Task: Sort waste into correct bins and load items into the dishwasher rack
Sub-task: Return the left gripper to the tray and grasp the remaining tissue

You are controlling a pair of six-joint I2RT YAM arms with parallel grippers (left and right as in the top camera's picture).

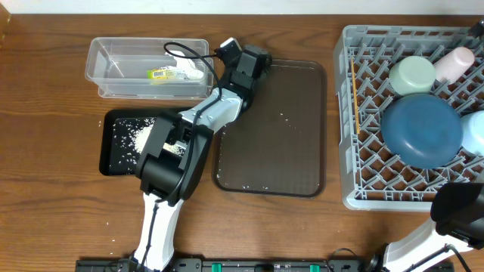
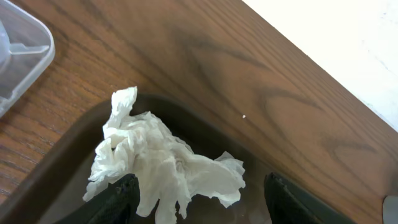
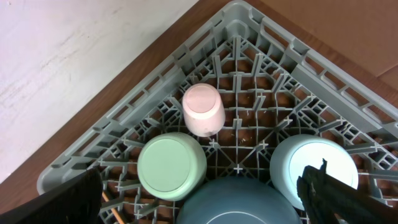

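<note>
My left gripper [image 2: 202, 196] is open, its fingers either side of a crumpled white tissue [image 2: 158, 158] lying in the corner of the brown tray. In the overhead view it [image 1: 253, 64] covers that tissue. The clear tub [image 1: 106, 64] holds a yellow-green wrapper [image 1: 160, 74] and tissue [image 1: 187, 69]. The black tray [image 1: 112, 155] holds rice [image 1: 136, 136]. The grey rack [image 1: 363, 189] holds the dark blue bowl [image 1: 421, 128], a mint bowl [image 1: 412, 75], a paler bowl [image 3: 311, 165], the pink cup [image 3: 202, 109] and the stick [image 1: 354, 83]. My right gripper [image 3: 196, 186] is open and empty above the rack.
The dark brown serving tray [image 1: 302, 159] lies between the bins and the rack, with a few stray rice grains [image 1: 283, 117] on it. My left arm [image 1: 174, 159] reaches over the black tray. My right arm [image 1: 461, 208] sits at the rack's near right corner.
</note>
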